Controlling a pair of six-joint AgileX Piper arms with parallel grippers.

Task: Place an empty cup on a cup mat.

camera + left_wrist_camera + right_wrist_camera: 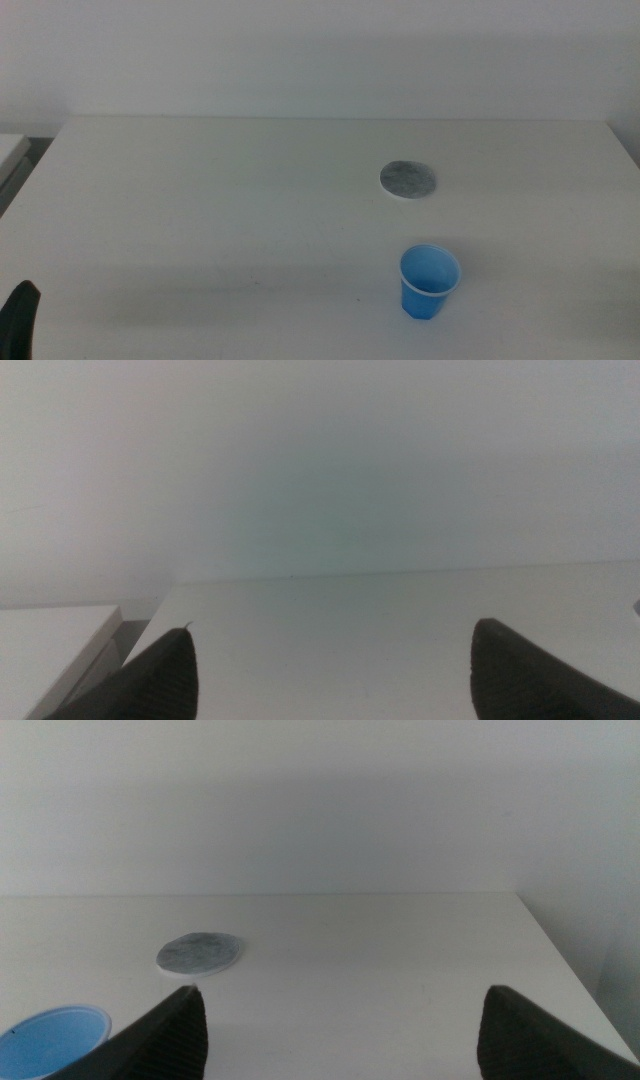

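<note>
The small bright blue tapered plastic cup [430, 282] stands upright near the table's [200, 200] front edge, right of centre. The flat round mottled grey cup mat [408, 180] lies well apart behind it. Both grippers, left gripper [330, 670] and right gripper [340, 1025], wait spread wide, empty. The cup looks light and thin-walled, so a gentle pinch across its rim seems best.

Only a dark sliver of the left gripper [20, 318] shows in the middle view, cut off at the frame's lower left corner, while the right arm lies wholly outside that frame. In the right wrist view, the cup [55, 1038] is cropped by the picture's edge, showing just its rim and blue interior. Both wrist views crop their widely parted jaws to the tips alone.
</note>
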